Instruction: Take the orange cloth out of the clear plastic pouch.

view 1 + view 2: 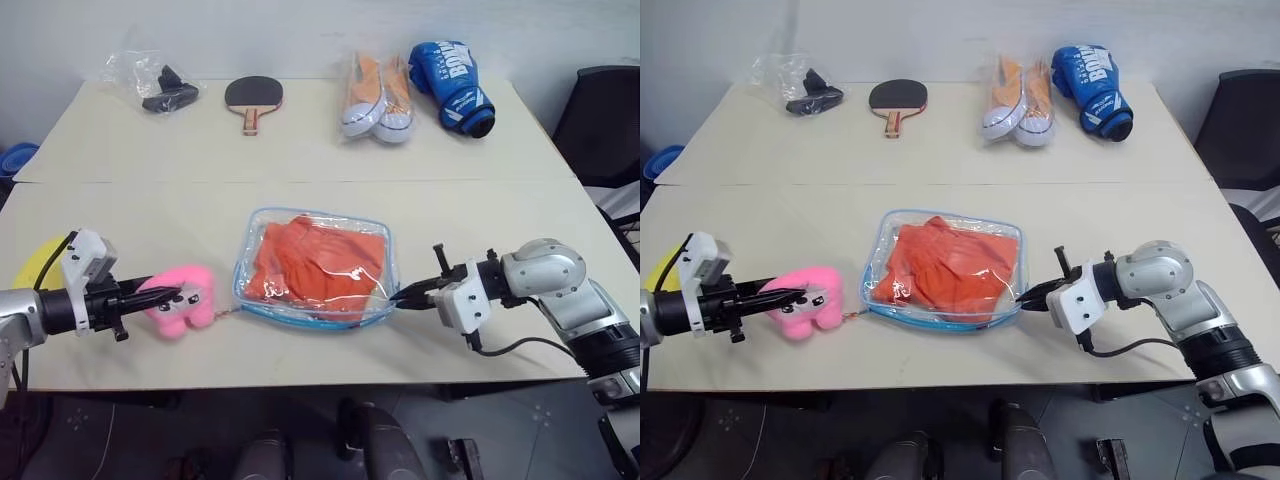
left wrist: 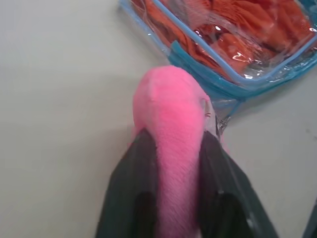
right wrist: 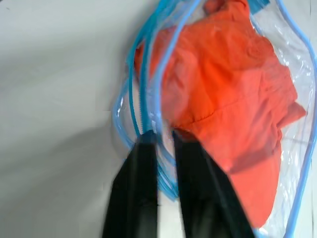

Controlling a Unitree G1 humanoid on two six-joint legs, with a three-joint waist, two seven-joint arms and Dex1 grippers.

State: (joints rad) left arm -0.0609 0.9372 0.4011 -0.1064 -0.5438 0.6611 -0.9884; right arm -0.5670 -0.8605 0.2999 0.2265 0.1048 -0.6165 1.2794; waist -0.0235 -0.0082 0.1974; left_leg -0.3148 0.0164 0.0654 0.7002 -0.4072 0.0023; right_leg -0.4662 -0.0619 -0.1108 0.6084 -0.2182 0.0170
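The clear plastic pouch lies flat on the near table, blue-edged, with the orange cloth folded inside it. A pink plush heart charm hangs off the pouch's left corner on a short chain. My left gripper is shut on that charm, and the fingers press both its sides. My right gripper is at the pouch's right corner, its narrow jaws closed on the blue edging beside the cloth.
On the far table are a wrinkled clear bag with black items, a table tennis paddle, wrapped orange-and-white shoes and a blue boxing glove. A yellow object sits at the left edge, a black chair at right.
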